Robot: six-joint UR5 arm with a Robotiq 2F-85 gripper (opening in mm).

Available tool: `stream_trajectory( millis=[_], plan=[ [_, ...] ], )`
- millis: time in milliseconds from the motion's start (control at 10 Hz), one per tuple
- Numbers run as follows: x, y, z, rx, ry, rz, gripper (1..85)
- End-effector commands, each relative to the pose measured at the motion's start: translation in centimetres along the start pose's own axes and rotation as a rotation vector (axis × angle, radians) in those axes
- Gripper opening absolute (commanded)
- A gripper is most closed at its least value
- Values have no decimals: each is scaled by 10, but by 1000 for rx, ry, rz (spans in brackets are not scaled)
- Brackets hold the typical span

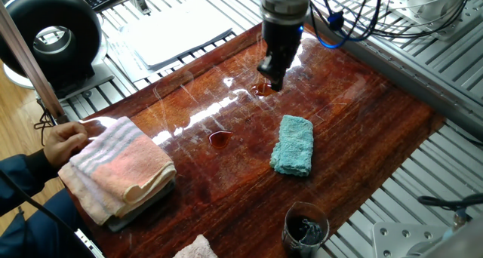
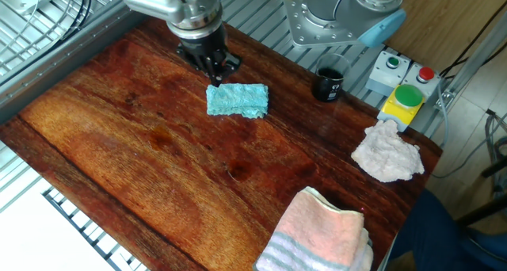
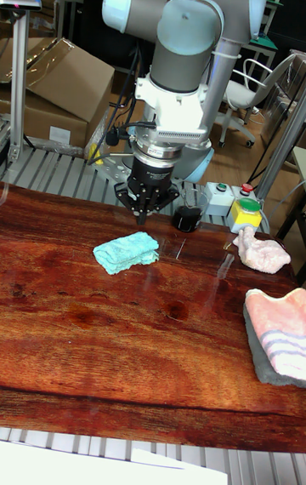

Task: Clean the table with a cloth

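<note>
I'm hovering the gripper (image 2: 214, 70) just beside the cloth (image 2: 238, 100), which is lying flat near the table's (image 2: 119, 136) far edge. Jaws are looking nearly closed and empty, I think. Next I'm needing to open and descend.

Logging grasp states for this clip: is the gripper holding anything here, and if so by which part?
Nothing is held. The gripper hangs above the table with its fingers together and empty; the blue cloth lies flat beside it, untouched.
</note>
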State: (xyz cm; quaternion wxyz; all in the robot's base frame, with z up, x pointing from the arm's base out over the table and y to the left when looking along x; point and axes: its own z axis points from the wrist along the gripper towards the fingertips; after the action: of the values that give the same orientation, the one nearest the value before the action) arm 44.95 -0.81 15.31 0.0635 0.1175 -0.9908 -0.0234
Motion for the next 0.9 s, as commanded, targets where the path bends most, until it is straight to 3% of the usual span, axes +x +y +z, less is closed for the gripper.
stream_trajectory(
  millis=[0, 200, 400, 500, 600, 700, 800],
  plan=[
    [16, -15, 2, 59, 44, 34, 10],
    [16, -11, 3, 45, 43, 60, 10],
    [6, -6, 3, 26, 5, 49, 10],
    [4, 0, 5, -2, -3, 65, 10],
    [7, 5, 22, -42, -14, 58, 10],
    [9, -2, 44, -43, -37, 40, 10],
    [17, 5, 61, -83, -33, 13, 13]
  ],
)
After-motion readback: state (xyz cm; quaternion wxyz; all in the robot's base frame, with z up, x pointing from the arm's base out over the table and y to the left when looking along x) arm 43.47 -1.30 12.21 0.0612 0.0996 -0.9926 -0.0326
